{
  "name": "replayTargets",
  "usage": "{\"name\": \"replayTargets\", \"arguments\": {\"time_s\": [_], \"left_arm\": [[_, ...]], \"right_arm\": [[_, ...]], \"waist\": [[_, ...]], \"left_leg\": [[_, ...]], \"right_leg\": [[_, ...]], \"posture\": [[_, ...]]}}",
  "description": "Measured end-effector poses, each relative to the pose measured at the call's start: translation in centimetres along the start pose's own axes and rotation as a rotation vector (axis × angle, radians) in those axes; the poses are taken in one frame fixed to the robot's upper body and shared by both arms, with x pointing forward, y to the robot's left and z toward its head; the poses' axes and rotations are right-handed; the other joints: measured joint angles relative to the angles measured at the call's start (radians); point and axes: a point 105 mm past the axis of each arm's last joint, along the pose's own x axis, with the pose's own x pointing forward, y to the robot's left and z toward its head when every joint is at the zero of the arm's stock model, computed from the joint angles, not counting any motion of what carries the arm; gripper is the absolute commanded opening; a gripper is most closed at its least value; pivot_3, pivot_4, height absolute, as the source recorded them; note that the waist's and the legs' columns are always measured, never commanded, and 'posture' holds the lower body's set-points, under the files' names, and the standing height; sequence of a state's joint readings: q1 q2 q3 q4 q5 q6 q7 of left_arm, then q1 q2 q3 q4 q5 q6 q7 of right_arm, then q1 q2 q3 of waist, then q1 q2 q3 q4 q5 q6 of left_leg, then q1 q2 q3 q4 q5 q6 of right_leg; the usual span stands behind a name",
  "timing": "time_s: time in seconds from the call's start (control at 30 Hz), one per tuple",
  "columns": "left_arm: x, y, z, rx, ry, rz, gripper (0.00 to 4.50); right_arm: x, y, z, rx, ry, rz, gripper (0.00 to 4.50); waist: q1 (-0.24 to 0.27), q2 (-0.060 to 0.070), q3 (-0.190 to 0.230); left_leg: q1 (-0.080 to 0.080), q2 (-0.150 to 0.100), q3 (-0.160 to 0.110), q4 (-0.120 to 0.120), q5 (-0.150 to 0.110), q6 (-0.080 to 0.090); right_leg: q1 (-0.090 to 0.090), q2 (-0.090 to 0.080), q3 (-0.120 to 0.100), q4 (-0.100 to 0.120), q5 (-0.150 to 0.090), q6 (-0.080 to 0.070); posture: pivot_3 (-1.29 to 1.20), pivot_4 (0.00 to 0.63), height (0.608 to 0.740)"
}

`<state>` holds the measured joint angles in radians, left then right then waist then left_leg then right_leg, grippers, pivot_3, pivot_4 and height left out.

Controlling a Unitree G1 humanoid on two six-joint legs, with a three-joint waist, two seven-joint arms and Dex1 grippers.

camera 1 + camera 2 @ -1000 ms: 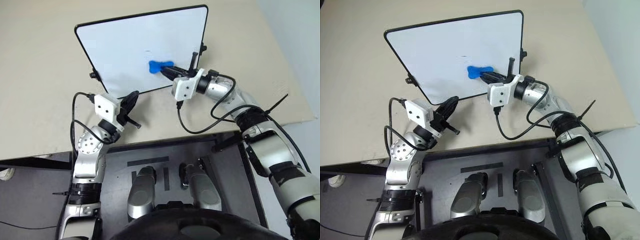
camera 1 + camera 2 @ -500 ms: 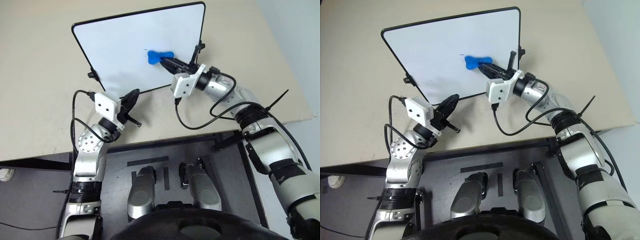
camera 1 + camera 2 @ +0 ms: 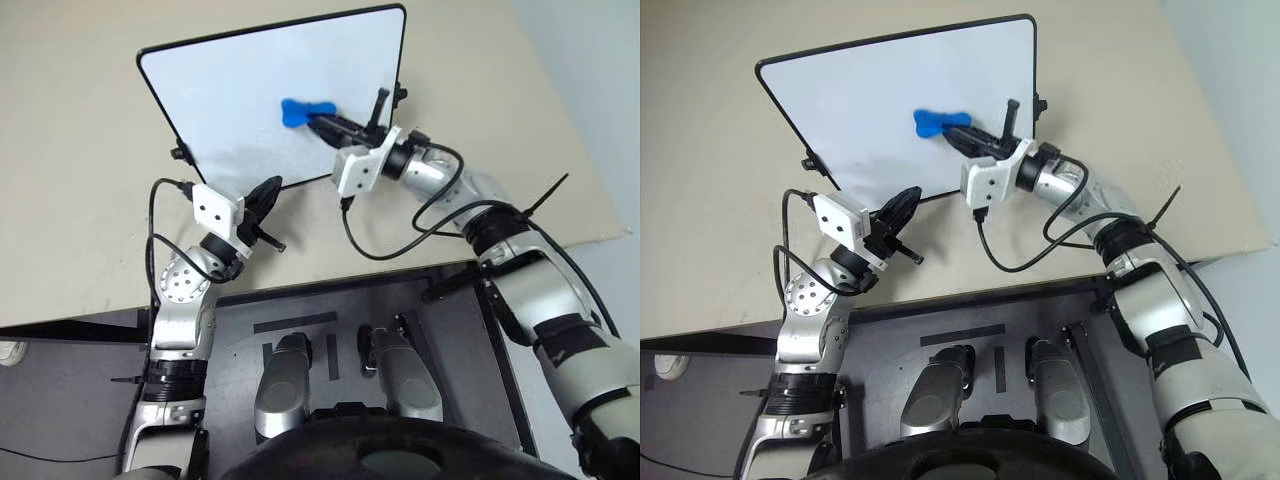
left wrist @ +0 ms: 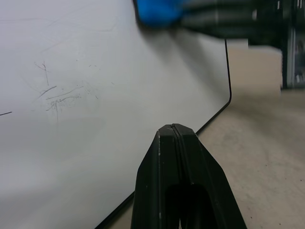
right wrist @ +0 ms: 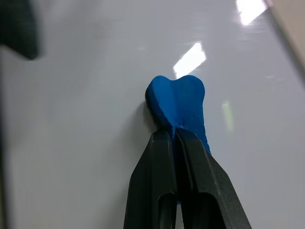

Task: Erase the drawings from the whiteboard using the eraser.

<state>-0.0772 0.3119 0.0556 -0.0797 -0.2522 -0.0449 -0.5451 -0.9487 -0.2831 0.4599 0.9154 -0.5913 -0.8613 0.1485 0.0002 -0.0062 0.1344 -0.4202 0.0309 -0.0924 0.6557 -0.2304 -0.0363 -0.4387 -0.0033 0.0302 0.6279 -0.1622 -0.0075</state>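
Right wrist view: wiping step in hand.
Right hand (image 5: 175,136) pinches the eraser (image 5: 177,106) against the whiteboard (image 3: 230,100); left hand (image 4: 174,131) is closed, empty. Next, sweep any remaining marks.

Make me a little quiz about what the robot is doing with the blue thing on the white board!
1. True or false: the right end effector is shut on the eraser.
2. Where is the eraser? A) on the bare table B) against the whiteboard C) in the left end effector
3. Fill in: the left end effector's fingers are ____ and hold nothing, near the whiteboard's lower edge.

Key: 1 true; 2 B; 3 shut.
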Motion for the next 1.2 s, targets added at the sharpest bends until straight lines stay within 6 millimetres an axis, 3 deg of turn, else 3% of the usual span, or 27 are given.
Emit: {"name": "replayTargets", "arguments": {"time_s": [0.13,0.37,0.5,0.67,0.83,1.0,1.2], "left_arm": [[0.0,0.0,0.0,0.0,-0.001,0.0,0.0],[0.0,-0.1,0.0,0.0,-0.002,-0.006,0.0],[0.1,-0.2,0.1,-0.001,-0.006,-0.014,0.0],[0.1,-0.2,0.1,-0.002,-0.006,-0.016,0.0],[0.1,-0.2,0.1,-0.001,-0.006,-0.015,0.0],[0.1,-0.2,0.1,-0.001,-0.006,-0.015,0.0],[0.1,-0.2,0.0,-0.001,-0.005,-0.014,0.0]], "right_arm": [[-0.1,1.3,-0.4,0.016,0.027,0.061,0.03],[0.0,0.9,-0.4,-0.01,0.028,0.019,0.03],[0.4,-0.9,0.1,-0.044,0.003,-0.065,0.03],[0.8,-4.5,1.1,-0.1,-0.037,-0.198,0.03],[1.1,-4.9,1.6,-0.102,-0.049,-0.215,0.03],[1.5,-3.9,1.5,-0.093,-0.043,-0.173,0.03],[0.6,1.5,0.4,-0.031,0.008,0.006,0.03]], "waist": [[0.0,0.0,0.0],[0.001,0.0,0.0],[0.0,0.0,0.0],[0.001,0.0,0.0],[0.0,0.0,0.0],[-0.002,0.0,0.0],[0.0,0.0,0.0]], "left_leg": [[0.0,0.0,0.0,0.0,-0.002,-0.004],[0.0,0.0,0.0,0.0,-0.002,-0.004],[0.0,0.0,0.0,0.0,-0.002,-0.004],[0.0,0.0,0.0,-0.001,-0.002,-0.004],[-0.001,0.0,0.0,-0.001,0.001,0.001],[0.0,0.0,0.0,-0.002,0.001,0.001],[0.0,0.0,0.0,-0.002,-0.005,-0.008]], "right_leg": [[0.0,0.0,0.0,0.0,0.001,-0.002],[-0.001,0.0,0.0,0.0,0.001,-0.002],[-0.001,0.0,0.0,0.0,0.002,-0.002],[-0.002,0.0,0.0,0.0,0.002,-0.002],[-0.002,0.0,0.0,-0.001,0.001,-0.001],[-0.002,0.0,0.0,-0.001,0.001,-0.001],[-0.002,0.0,0.0,0.0,0.004,-0.003]], "posture": [[0.0,0.15,0.74],[0.0,0.15,0.74],[0.0,0.15,0.74],[0.0,0.15,0.74],[0.0,0.15,0.74],[0.0,0.15,0.74],[0.0,0.15,0.74]]}}
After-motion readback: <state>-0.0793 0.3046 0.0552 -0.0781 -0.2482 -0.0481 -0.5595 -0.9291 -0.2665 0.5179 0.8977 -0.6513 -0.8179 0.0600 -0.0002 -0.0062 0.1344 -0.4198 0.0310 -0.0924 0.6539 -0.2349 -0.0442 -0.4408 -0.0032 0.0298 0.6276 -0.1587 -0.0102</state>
